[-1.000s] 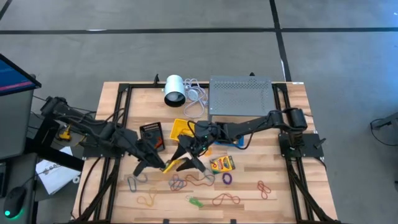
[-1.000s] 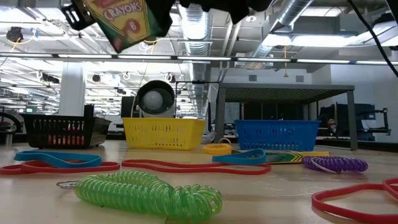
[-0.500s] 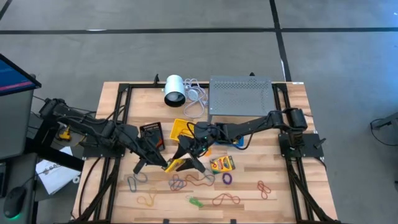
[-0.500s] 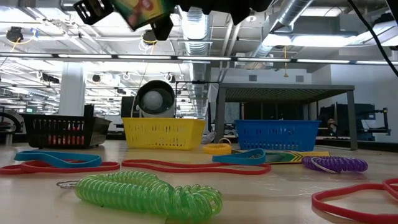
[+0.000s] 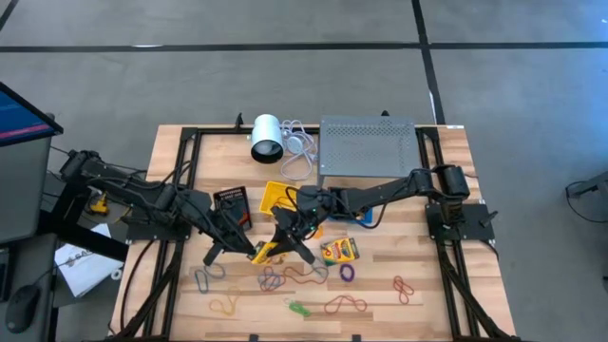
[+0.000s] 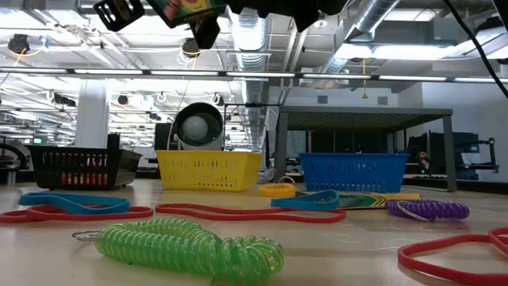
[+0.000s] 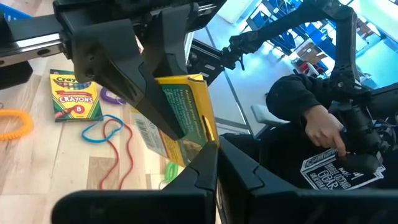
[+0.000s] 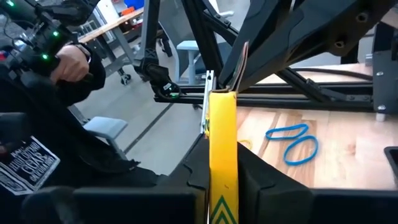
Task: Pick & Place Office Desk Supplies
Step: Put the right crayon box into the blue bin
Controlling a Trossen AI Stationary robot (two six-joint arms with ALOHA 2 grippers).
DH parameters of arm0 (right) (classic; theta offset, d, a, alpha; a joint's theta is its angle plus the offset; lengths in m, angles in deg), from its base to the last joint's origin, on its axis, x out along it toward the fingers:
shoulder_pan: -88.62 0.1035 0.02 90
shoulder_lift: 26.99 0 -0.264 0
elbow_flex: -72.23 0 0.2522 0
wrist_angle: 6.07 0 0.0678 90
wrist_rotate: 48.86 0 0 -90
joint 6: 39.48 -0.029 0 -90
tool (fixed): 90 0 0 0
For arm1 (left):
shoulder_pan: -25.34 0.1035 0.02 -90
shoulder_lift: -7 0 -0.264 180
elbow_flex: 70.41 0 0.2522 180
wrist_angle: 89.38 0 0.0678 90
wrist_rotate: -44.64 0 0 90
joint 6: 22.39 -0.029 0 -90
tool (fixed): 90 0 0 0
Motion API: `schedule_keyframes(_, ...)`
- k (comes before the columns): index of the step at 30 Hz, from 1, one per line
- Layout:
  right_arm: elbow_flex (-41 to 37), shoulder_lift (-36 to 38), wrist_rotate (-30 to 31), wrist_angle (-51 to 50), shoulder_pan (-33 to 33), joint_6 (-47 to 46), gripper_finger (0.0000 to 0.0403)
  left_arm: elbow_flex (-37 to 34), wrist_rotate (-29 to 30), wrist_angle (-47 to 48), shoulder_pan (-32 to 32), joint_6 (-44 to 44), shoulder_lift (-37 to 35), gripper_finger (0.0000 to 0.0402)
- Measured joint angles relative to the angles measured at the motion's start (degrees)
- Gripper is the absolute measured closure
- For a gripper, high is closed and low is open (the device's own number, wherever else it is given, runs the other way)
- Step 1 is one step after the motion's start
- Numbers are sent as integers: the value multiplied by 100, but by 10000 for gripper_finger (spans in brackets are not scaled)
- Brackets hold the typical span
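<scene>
Both hands (image 5: 269, 251) pinch crayon box (image 5: 267, 253) above wooden table (image 5: 418, 252).

Left arm: dark, reaches from the table's left edge toward the centre front, forearm angled down and inward. Left gripper (image 5: 255, 255): raised above the table top, fingers closed together on one end of a yellow crayon box (image 5: 267, 253); in the left wrist view its two dark fingers (image 7: 186, 180) meet under the box. Right arm: dark, extends from its base at the table's right side across to the centre, elbow bent, wrist tipped down. Right gripper (image 5: 281, 248): meets the left one at mid-table, its fingers (image 8: 193, 171) drawn in against both faces of the same box, which stands edge-on between them in the right wrist view.
</scene>
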Motion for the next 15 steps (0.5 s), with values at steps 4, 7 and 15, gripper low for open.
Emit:
schedule_keyframes(4, 0, 0, -39, -19, -2, 3, 379, -1, 6, 4, 0, 6, 0, 401)
schedule_keyframes(7, 0, 0, -43, -20, -2, -28, 379, 0, 9, 1, 0, 27, 0, 396)
schedule_keyframes(15, -4, 42, -208, -160, -35, -172, 379, 0, -7, -112, 0, 160, -1, 355)
